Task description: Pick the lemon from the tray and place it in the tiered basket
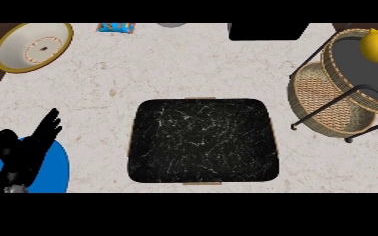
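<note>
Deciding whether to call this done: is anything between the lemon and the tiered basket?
Nothing visible. The lemon already sits at the upper tier of the tiered basket, at the view's right edge. The tray holds nothing. Only the left hand shows, open at lower left.

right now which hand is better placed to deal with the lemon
Probably the right: the lemon sits at the tiered basket on the far right, while the left hand rests open at lower left, across the tray. The right hand is out of view.
</note>
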